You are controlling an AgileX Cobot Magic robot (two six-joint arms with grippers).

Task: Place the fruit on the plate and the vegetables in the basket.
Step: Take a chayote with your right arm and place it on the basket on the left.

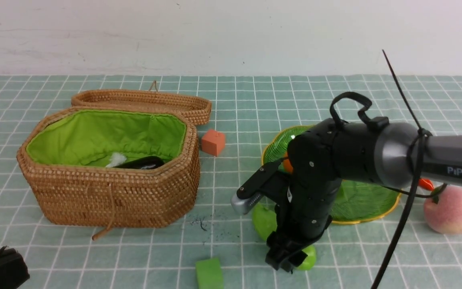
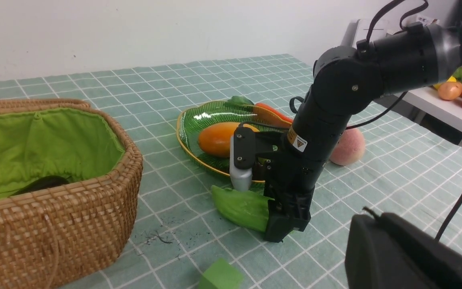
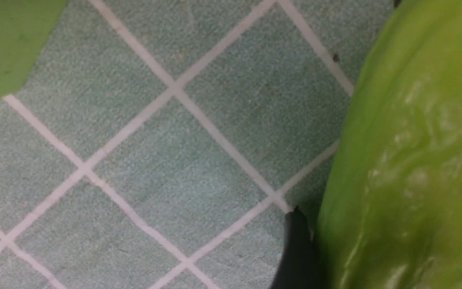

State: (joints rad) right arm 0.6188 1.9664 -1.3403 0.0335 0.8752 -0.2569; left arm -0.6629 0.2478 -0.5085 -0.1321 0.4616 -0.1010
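The light green gourd [image 1: 264,222] lies on the checked cloth in front of the plate [image 1: 359,208]. My right gripper [image 1: 291,257] reaches straight down over it, and one finger [image 3: 295,249] presses against the gourd's side [image 3: 407,160]. The mango [image 2: 217,138] rests on the plate, with the carrot [image 2: 273,114] along the plate's right rim. The peach [image 1: 451,210] stands on the cloth to the plate's right. Inside the green-lined basket [image 1: 110,192] lies the dark eggplant [image 1: 144,162]. My left gripper [image 2: 369,216] stays shut and empty at the near left corner.
An orange-red cube [image 1: 213,142] sits between the basket and the plate. A green cube [image 1: 209,273] lies near the front edge, just left of the gourd. The basket's lid [image 1: 142,100] lies open behind it. A side table with toy produce [image 2: 455,88] stands beyond the right edge.
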